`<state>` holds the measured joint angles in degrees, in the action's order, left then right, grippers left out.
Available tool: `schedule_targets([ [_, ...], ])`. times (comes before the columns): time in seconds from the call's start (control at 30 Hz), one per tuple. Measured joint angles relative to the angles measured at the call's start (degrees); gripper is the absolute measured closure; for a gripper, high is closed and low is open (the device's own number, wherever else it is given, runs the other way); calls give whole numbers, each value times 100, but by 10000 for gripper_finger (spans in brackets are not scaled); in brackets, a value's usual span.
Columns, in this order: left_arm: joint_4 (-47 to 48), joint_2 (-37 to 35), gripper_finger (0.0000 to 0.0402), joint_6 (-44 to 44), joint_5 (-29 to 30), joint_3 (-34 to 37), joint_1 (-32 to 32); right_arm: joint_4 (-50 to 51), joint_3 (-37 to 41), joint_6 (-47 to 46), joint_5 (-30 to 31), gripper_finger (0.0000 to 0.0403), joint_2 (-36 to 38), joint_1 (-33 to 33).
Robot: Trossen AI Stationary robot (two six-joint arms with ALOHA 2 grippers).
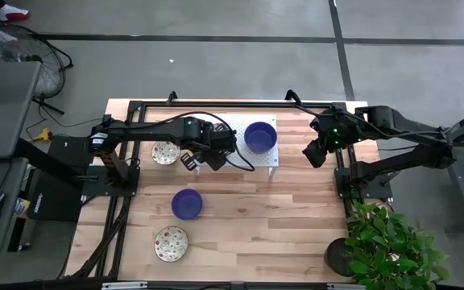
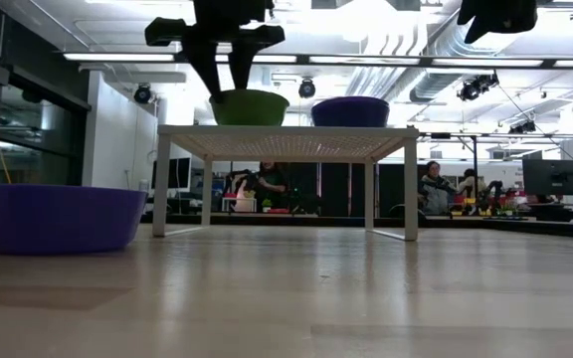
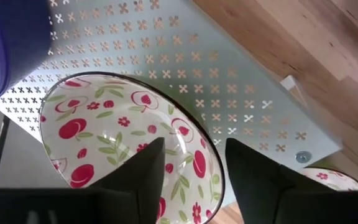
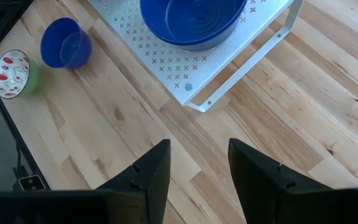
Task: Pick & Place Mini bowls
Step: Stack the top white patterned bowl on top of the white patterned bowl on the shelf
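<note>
Risk note, working left to right. Two small round cream bowls with a red fruit pattern rest on the pale wooden table [image 1: 240, 225]: one at far left beside the left arm [image 1: 165, 153], one at near left [image 1: 171, 243]. A solid deep-blue round bowl [image 1: 187, 204] stands between them, slightly to the right. The left gripper [image 1: 208, 149] hangs over the left half of the white perforated metal rack [image 1: 274, 157]. Its fingers [image 3: 148, 168] are spread, straddling the rim of a third patterned bowl [image 3: 104, 143] that sits on the rack: released, not gripped. Hazard: one finger lies inside the bowl, so any sideways drift while lifting could hook the rim and drag the bowl off the rack edge. It also sits just beside the second blue bowl [image 1: 260, 137] on the rack's right half; a nudge could knock the two together. The right gripper [image 1: 314, 153] waits right of the rack, jaws apart, empty.
</note>
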<state>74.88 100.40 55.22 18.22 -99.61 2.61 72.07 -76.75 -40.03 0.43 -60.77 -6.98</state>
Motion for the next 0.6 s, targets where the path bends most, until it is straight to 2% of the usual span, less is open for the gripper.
schedule_targets([
  [0.4,94,0,227,-38,30,2,0,2,0,0,0,253,0,0],
  [0.6,573,-92,227,-272,53,-111,0,4,0,0,-2,253,0,0],
])
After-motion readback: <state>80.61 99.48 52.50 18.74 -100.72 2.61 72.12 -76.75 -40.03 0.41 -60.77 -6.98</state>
